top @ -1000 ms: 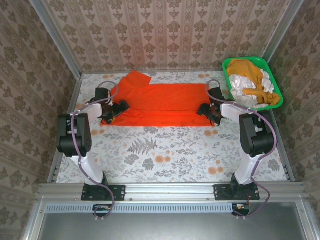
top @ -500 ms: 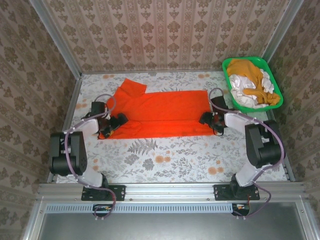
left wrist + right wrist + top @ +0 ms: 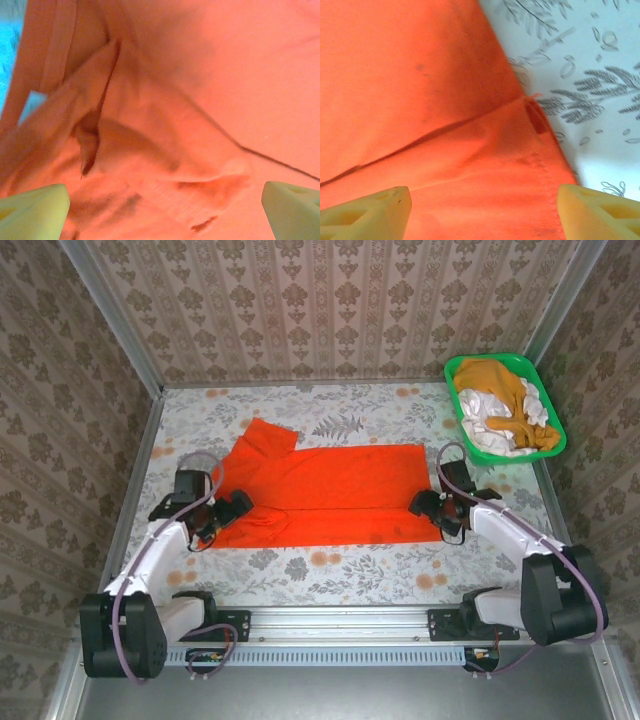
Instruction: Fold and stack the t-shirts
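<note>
Red-orange t-shirt [image 3: 330, 485] flat, ends under left pincer [image 3: 232, 508], right pincer [image 3: 422, 505]

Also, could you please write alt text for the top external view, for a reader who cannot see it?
A red-orange t-shirt lies spread out across a floral table, the left gripper at its left end and the right gripper at its right end. A green basket holding a yellow shirt and white shirts sits at the far right corner.
</note>
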{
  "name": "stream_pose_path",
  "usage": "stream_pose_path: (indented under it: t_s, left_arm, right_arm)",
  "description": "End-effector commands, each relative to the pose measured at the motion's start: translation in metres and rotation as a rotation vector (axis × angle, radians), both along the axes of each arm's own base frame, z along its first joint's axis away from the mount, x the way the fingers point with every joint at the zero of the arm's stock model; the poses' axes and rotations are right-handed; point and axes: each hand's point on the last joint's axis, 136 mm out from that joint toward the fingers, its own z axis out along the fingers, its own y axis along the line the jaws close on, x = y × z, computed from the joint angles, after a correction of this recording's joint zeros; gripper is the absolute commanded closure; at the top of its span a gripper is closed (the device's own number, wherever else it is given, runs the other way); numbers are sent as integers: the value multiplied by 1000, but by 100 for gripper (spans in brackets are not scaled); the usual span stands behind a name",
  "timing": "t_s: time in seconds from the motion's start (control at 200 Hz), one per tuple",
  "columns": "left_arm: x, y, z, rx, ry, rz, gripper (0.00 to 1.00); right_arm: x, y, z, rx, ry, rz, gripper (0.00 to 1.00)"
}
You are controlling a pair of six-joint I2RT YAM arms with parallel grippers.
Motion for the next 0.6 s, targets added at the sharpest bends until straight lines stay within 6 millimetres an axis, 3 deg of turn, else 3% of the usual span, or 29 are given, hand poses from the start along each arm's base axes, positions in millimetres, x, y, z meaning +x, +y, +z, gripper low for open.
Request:
stream_pose_path:
  t_s: [0.0, 0.12, 0.24, 0.36, 0.46, 0.595]
  left_arm:
    - [36, 6, 46, 112, -189, -113, 0]
    - [80, -1, 82, 232, -361, -324, 0]
    - [117, -4, 93, 376, -460, -523, 7]
    - [145, -4, 87, 344, -426, -668, 14]
    - [168, 0, 72, 299, -352, -730, 38]
    - [198, 9, 46, 288, -267, -765, 44]
  right_arm:
    - [24, 15, 37, 6, -110, 104, 22]
    - [45, 32, 56, 4, -190, 195, 21]
    - [59, 47, 68, 4, -252, 257, 20]
    - [64, 54, 72, -10, -281, 287, 20]
    - [64, 54, 71, -22, -284, 291, 20]
    - [62, 52, 68, -43, -273, 290, 20]
